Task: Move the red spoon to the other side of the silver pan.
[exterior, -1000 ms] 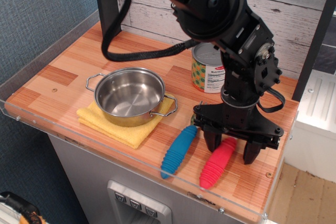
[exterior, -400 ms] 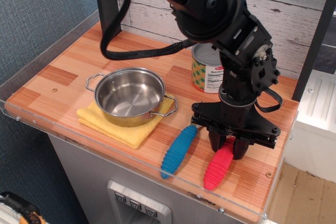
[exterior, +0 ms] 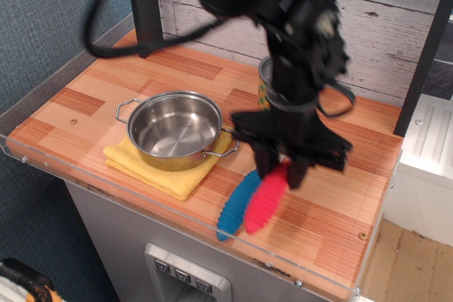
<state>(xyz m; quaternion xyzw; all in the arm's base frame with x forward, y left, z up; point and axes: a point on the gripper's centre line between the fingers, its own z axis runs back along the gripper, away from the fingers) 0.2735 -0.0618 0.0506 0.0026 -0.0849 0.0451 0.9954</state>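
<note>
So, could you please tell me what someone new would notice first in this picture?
The big black arm fills the middle, its hand shut on the red spoon, whose handle hangs tilted over the blue-handled fork near the front edge. To the left, the silver pan sits on a yellow cloth. A printed tin can peeks out behind the arm.

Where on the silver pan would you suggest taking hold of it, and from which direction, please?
Probably by a wire loop handle. The silver pan sits upright on the yellow cloth, with one handle at its left and one at its right front. The left handle has bare wood around it, so come down from above there. The gripper, holding the red spoon, crowds the right side.
</note>
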